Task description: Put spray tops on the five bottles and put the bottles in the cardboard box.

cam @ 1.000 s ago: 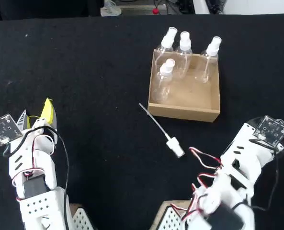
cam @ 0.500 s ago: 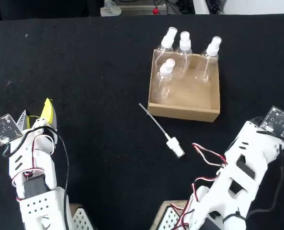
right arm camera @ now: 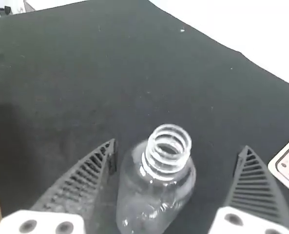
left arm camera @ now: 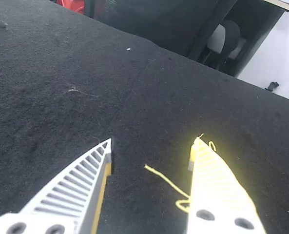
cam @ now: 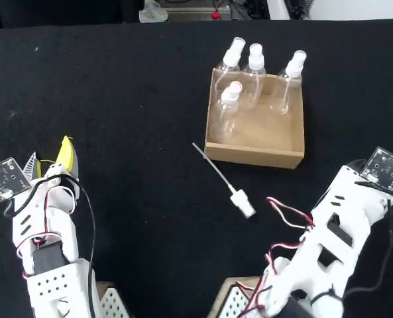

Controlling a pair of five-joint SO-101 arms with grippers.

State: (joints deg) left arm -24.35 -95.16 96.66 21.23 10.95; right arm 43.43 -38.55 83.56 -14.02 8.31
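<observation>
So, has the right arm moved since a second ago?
Yes. In the high view the right arm has shifted its wrist end right and up the table, nearer level with the cardboard box.

Soft, even light from above falls on the black table [cam: 116, 99], which soaks it up and shows only faint shadows. The clear bottles [cam: 252, 83] in the box [cam: 252, 156] carry small pale glints (soft, not harsh). In the right wrist view the bottle [right arm camera: 156, 180] neck gleams, and the room [right arm camera: 261, 29] beyond is washed out white.
</observation>
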